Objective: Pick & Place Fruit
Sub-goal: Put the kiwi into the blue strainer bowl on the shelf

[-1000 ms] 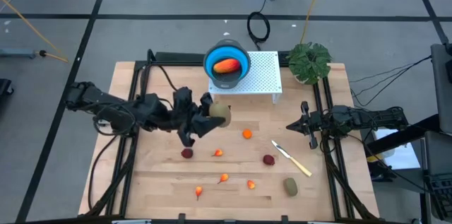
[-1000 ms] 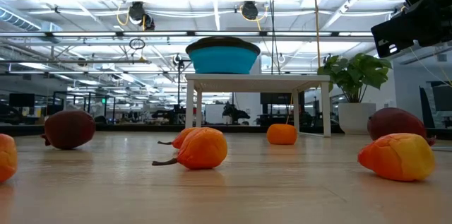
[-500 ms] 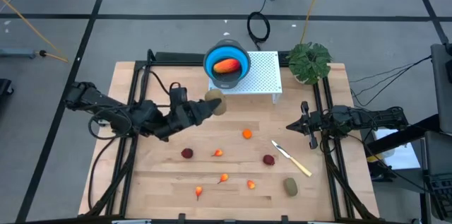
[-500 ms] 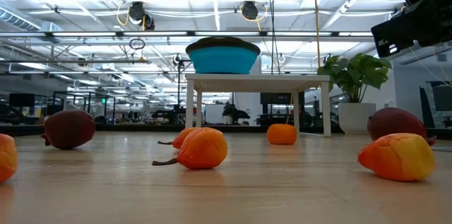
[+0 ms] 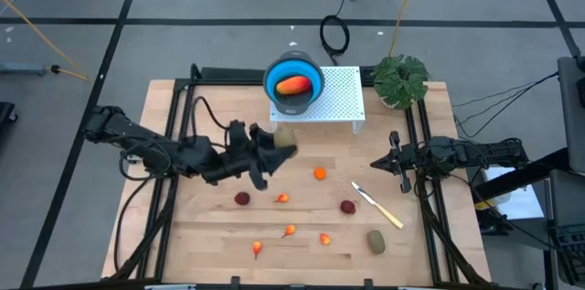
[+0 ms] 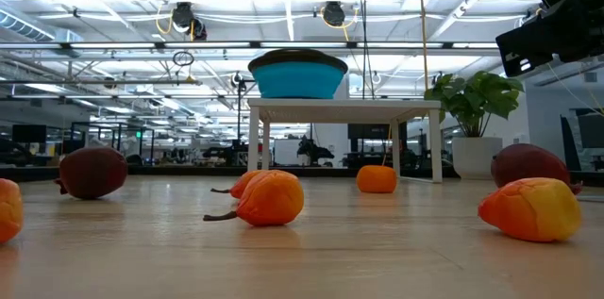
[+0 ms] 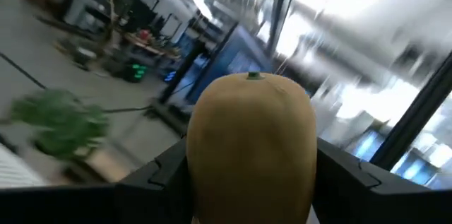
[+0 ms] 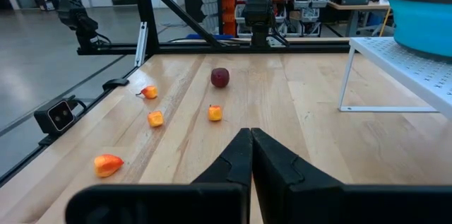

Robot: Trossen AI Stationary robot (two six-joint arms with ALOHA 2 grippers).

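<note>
My left gripper (image 5: 278, 147) hangs over the table's middle, just in front of the white stand (image 5: 340, 98), shut on a brown-green oval fruit (image 7: 251, 146). The blue bowl (image 5: 271, 77) stands on that stand with an elongated red-yellow fruit (image 5: 292, 85) lying in it. On the tabletop rest two dark red balls (image 5: 241, 198) (image 5: 348, 206), several small orange bits (image 5: 319, 174) and a second brown-green oval (image 5: 376, 241). My right gripper (image 5: 377, 164) waits shut at the table's right side. My left gripper pinches the oval fruit by its two opposite sides (image 7: 194, 160) between its two fingers (image 7: 353, 174). The fingers reach in about level from the table's left. The fruit is lifted clear of the table, its small green-tipped end (image 7: 252, 76) pointing away from the wrist.
A pale-handled knife (image 5: 377, 204) lies right of centre. A potted plant (image 5: 400, 80) stands at the far right corner. Black frame rails (image 5: 174, 144) run along the table's left and right sides.
My left gripper has turned about its wrist and tipped, still shut on the oval fruit. The fruit has gone a little toward the stand at the far side and stays clear of the table.
</note>
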